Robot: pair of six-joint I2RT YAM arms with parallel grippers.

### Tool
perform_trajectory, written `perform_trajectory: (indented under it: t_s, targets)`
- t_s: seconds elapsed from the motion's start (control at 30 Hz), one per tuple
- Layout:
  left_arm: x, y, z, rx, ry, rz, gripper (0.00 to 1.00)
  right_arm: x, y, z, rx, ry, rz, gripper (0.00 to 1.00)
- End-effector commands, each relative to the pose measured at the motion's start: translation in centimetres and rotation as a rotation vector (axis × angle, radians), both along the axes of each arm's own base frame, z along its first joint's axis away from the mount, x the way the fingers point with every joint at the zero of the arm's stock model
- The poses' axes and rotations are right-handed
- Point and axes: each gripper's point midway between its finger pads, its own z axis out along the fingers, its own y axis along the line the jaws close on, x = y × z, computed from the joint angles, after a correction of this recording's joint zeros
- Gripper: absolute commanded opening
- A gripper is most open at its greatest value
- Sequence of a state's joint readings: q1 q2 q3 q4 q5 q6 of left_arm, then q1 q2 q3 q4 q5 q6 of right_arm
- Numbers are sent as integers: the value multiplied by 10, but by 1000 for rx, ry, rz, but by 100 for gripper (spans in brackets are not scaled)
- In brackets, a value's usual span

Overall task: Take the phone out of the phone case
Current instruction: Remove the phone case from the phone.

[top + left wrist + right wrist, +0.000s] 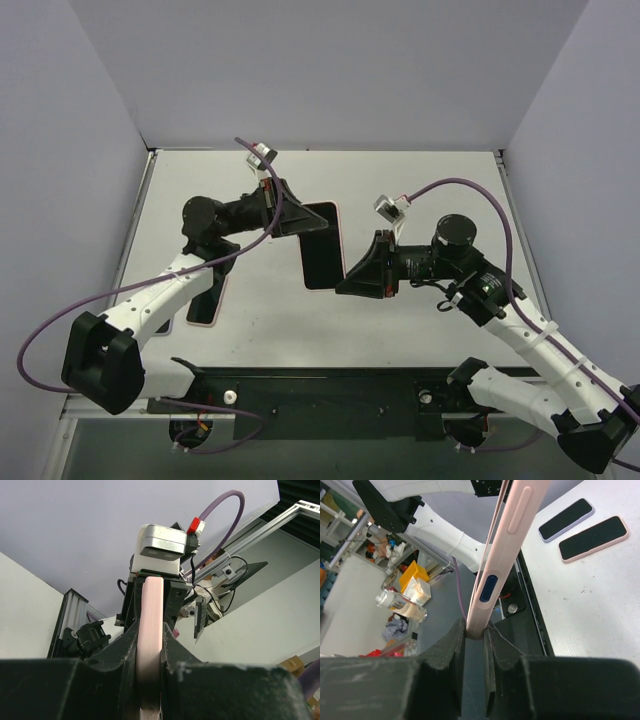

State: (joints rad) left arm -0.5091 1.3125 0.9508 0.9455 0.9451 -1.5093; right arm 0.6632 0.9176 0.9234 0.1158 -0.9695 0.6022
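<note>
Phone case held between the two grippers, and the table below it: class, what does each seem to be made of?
Phone case: probably silicone or soft plastic with a matte pink finish. The rounded edges, the moulded button bump and the lack of glare suggest this.
Table: smooth and white, perhaps laminate or painted board. It looks flat, hard and faintly speckled.
Neither is certain from looks alone.

The left arm (170, 290) stretches toward one o'clock and the right arm (520, 330) toward ten o'clock, left gripper (298, 222) and right gripper (347, 284) facing each other, both pinched closed.
</note>
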Motion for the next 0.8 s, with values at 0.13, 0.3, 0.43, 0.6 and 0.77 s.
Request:
perform_trajectory:
  t_s: [0.13,0.3,0.43,0.6,0.77]
  targets:
    - [-38,22,61,-181,-37,-160,0,-4,3,-19,-50,-385,124,0]
    - [-51,29,62,-187,-21,-235,0,6,12,-36,-114,-436,165,0]
    - [-57,30,57,-174,-11,-239,0,18,14,-40,-210,-513,200,0]
    - [-69,30,56,-181,-1,-294,0,33,21,-31,-258,-595,209,0]
    - [-82,27,56,-184,-8,-338,0,51,20,-32,-369,-675,189,0]
